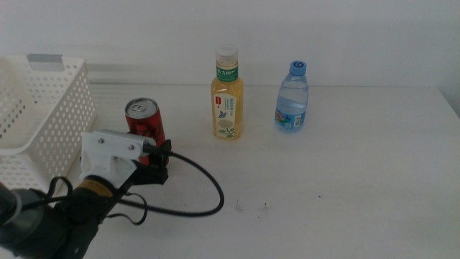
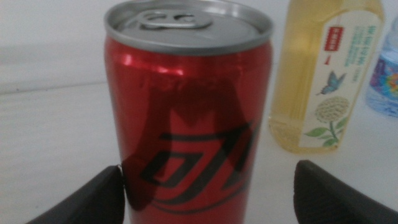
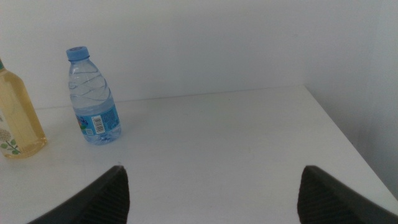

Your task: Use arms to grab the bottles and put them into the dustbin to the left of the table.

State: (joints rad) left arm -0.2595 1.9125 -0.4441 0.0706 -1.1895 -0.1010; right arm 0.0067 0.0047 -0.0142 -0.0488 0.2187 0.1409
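Red metal fills about a third of the left wrist view: the cola can point(image 2: 188, 112) stands upright between the two jaws of the left claw point(image 2: 208, 193), which are spread wide. One jaw seems to touch the can's side or is very near it, and the other jaw stands clearly apart from the can, so the can is not pinched. The bottom of the can is cut off in this view. In the middle view the white housing of the left arm point(image 1: 108, 151) and its black cable point(image 1: 205, 194) cover the lower part of the can point(image 1: 145, 124), and the left claw point(image 1: 152, 160) itself is hard to make out there.

The white basket point(image 1: 43, 115) stands just to the left of the can, and its left side is cut off by the picture edge. The yellow tea bottle point(image 1: 227, 93) stands upright to the right of the can, apart from it, and the clear water bottle point(image 1: 292, 97) stands further right, near the far edge of the worktop point(image 1: 345, 187). The front and right part of the worktop is open.

The right claw point(image 3: 211, 193) is not seen in the middle view. Its jaws are spread and hold nothing, over the bare right part of the worktop point(image 3: 236, 143), well apart from the water bottle point(image 3: 93, 96). The tea bottle point(image 3: 15, 118) is half cut off there.
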